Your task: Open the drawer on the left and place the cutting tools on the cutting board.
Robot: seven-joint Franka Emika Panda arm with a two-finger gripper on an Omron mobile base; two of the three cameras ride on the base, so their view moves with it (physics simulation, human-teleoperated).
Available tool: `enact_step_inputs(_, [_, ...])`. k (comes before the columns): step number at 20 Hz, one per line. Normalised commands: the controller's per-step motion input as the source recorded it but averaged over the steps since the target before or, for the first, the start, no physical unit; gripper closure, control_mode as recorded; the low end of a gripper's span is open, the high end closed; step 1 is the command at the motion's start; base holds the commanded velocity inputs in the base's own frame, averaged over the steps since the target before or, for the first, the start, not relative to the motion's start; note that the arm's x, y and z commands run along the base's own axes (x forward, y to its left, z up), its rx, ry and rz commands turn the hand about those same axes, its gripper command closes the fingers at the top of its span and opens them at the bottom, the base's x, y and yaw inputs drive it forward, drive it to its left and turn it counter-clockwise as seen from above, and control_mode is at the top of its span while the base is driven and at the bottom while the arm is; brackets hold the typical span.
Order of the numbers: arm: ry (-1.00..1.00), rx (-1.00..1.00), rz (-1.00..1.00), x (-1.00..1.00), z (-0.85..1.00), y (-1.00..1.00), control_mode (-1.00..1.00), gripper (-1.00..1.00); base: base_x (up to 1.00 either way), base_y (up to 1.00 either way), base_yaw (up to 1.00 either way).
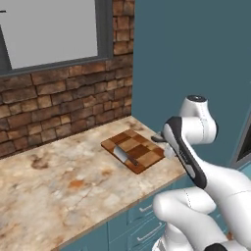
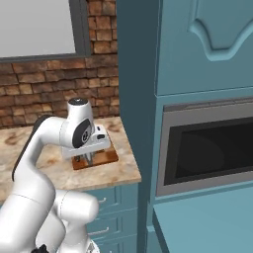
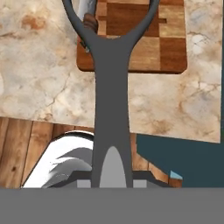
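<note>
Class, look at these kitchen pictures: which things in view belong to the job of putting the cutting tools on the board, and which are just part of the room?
Belong to the job:
- cutting board
- knife, lying on the board
- grey forked tool, held in the gripper

Just about:
- marble counter
- brick wall
- oven
- window

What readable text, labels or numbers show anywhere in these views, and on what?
None. No word, brand, number or sign appears on the cutting board, the knife lying on it, the grey forked tool held in the fingers, the counter, the brick wall, the oven or the teal cabinets.
</note>
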Motion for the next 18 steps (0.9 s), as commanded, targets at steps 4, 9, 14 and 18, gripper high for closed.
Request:
enact_step_inputs(4, [0.0,0.0,0.04,0.97,0.0,0.15,-1.0,1.0,0.0,0.0,0.0])
enact_step_inputs(9, [0.0,-0.01,0.0,0.85,-0.05,0.04,-1.0,1.0,0.0,0.0,0.0])
enact_step_inputs(14, [0.02,0.0,-0.03,0.72,-0.25,0.03,-1.0,1.0,0.0,0.0,0.0])
enact_step_inputs(18, [0.08,0.0,-0.01,0.38,-0.6,0.17,-1.0,1.0,0.0,0.0,0.0])
